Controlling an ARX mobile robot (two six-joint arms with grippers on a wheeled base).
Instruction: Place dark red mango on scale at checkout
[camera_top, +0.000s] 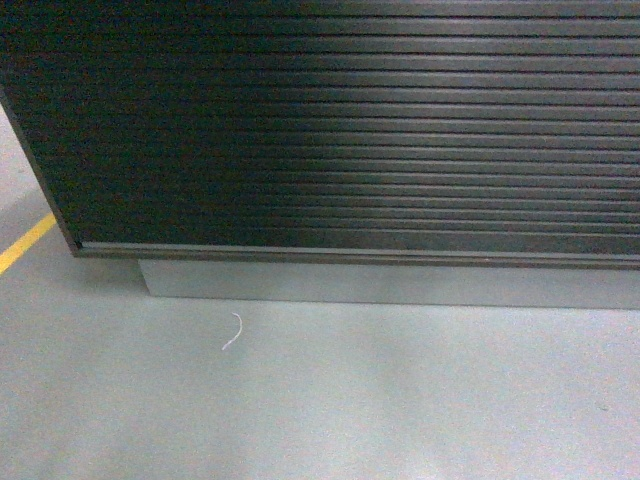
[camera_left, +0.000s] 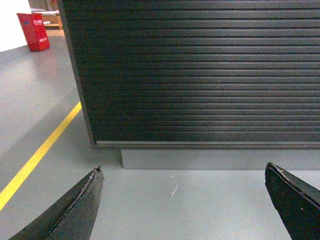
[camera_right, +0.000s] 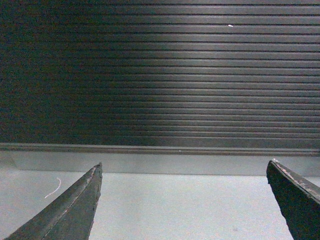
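The checkout (camera_top: 340, 130) fills the head view as a dark slatted front on a grey plinth (camera_top: 390, 283); its top is out of view. The same checkout (camera_left: 200, 75) shows in the left wrist view, and the checkout (camera_right: 160, 75) again in the right wrist view. The dark red mango and the scale are out of view. My left gripper (camera_left: 184, 172) hangs open over the floor with nothing between its fingers. My right gripper (camera_right: 184, 167) is open and empty too, facing the plinth. Neither gripper appears in the head view.
A yellow floor line (camera_left: 37, 155) runs along the left of the counter's corner (camera_left: 80, 90). A small white scrap (camera_top: 233, 331) lies on the grey floor before the plinth. A red bin (camera_left: 33, 31) stands far off at the left.
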